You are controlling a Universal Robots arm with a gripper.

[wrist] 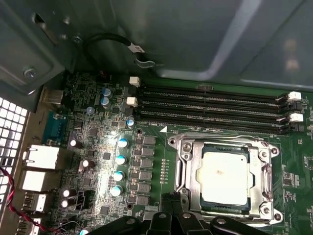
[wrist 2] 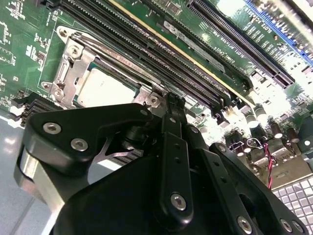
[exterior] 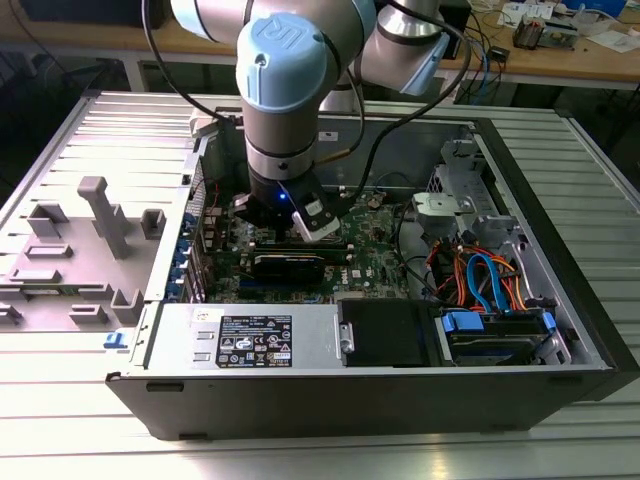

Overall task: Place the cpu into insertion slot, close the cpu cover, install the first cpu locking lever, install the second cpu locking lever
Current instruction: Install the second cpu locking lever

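Note:
The cpu (wrist: 225, 177) lies flat in the insertion slot (wrist: 182, 146), its dull silver top showing through the square window of the cpu cover (wrist: 260, 169). The cover lies down around the chip. A thin metal locking lever (wrist: 220, 136) runs along the socket's side nearest the long black memory slots (wrist: 210, 105). In the second wrist view the cpu (wrist 2: 105, 89) and cpu cover (wrist 2: 73, 61) sit just beyond my black gripper (wrist 2: 168, 102), whose fingers look shut with nothing between them. In the exterior view my gripper (exterior: 285, 225) hangs low over the green motherboard (exterior: 375, 250) inside the open case.
Capacitors (wrist: 120, 159) and rear ports (wrist: 41, 156) stand beside the socket. The case wall (wrist: 195, 34) rises behind the memory slots. Orange and blue cables (exterior: 480, 275) and a drive cage (exterior: 455, 195) fill the exterior view's right. A power supply (exterior: 260, 340) sits at the front.

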